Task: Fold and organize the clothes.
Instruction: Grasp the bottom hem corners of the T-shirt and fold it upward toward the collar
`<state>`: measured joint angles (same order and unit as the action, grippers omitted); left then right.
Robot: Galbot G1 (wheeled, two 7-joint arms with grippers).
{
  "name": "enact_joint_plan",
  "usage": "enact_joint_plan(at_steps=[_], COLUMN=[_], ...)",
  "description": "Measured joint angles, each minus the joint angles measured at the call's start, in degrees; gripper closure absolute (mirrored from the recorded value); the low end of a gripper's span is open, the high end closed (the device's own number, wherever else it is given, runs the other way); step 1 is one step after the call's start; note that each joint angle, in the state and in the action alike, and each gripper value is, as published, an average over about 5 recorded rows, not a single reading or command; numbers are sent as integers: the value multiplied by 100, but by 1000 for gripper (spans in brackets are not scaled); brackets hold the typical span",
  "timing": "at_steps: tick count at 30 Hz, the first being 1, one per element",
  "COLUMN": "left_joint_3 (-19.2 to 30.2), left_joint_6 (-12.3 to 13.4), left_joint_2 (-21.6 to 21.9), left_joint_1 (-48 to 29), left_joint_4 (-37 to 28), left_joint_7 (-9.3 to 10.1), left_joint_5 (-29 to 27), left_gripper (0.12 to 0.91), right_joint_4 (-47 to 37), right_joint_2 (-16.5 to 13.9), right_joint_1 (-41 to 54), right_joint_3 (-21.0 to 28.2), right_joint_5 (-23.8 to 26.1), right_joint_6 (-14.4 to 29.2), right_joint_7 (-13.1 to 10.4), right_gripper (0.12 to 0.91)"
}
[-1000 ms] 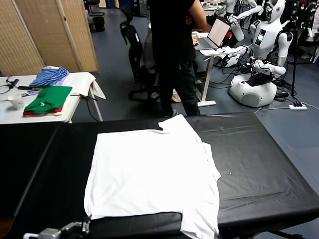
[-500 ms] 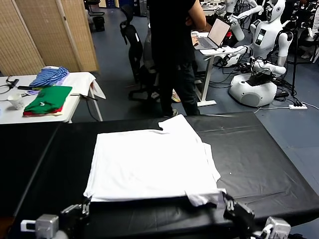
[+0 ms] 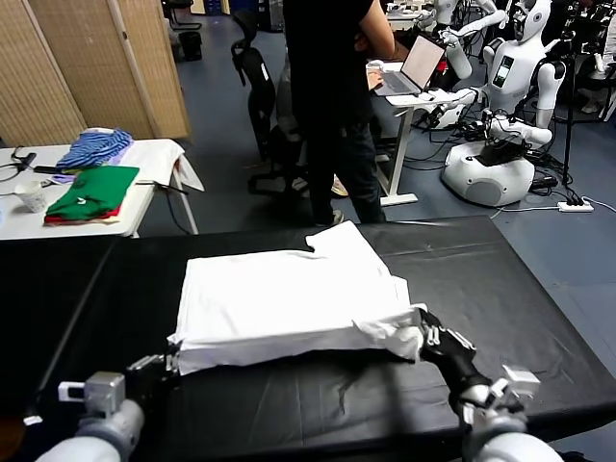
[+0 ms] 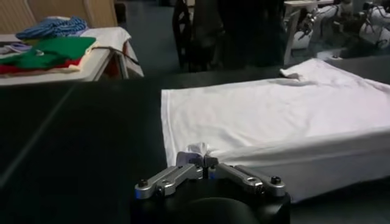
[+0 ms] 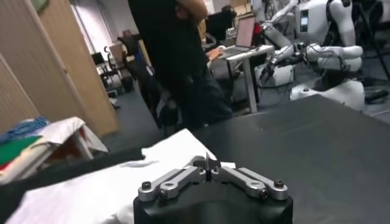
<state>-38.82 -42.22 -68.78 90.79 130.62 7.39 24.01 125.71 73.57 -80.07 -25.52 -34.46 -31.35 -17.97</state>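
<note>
Both my left hand [image 3: 166, 366] and right hand [image 3: 421, 337] are clenching the T-shirt's near side, by the hem corner and the sleeve, lifting it level toward the far edge, keeping it taut.

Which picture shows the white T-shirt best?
The head view: the whole T-shirt lies on the black table, near edge lifted. The left wrist view shows most of it, the right wrist view only a part.

Black padded table [image 3: 539, 318] under the claws; beyond it blue-grey floor [image 3: 231, 144], woven screen [image 3: 96, 67], white side table [image 3: 144, 192] with folded garments [image 3: 91, 192], laptop desk [image 3: 414, 96], standing person [image 3: 332, 96]
</note>
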Motion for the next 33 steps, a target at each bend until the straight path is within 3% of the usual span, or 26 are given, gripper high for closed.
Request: enact_joint_plan(at_steps=[12,16,19,23,26,29,33], left_joint_3=[82,111,101,33,-48,-141,-217], left_joint_6=[2,3,3,3,3,4,30], left_joint_2=[8,-31,-41,-11,2,-9,-68], left_joint_1=[-116,-177,-180,-124,-46,76,346], left_joint_4=[-233,-259,-230,-172,-104,-30,-22], left_joint_7=[-13,0,1,-52,-87,-171,-284], left_joint_5=[-28,111,107,-202,-458,-643,-915], left_gripper=[882,853,717,454,272,155,125], right_joint_4=[-622,-725,-714,-602,-449,-260,-37], right_joint_2=[35,43,-5,-117,-213,-314,-405], right_joint_1=[495,567,536,417,284,113,-154], right_joint_3=[263,255,201,88,-21,-142,-307], right_joint_5=[89,240,395,592,745,822,772], right_joint_6=[82,159,131,-99,-327,-479,-718], right_joint_7=[166,251,310,348,429,534,633], right_gripper=[884,776,599,334,183,127,119])
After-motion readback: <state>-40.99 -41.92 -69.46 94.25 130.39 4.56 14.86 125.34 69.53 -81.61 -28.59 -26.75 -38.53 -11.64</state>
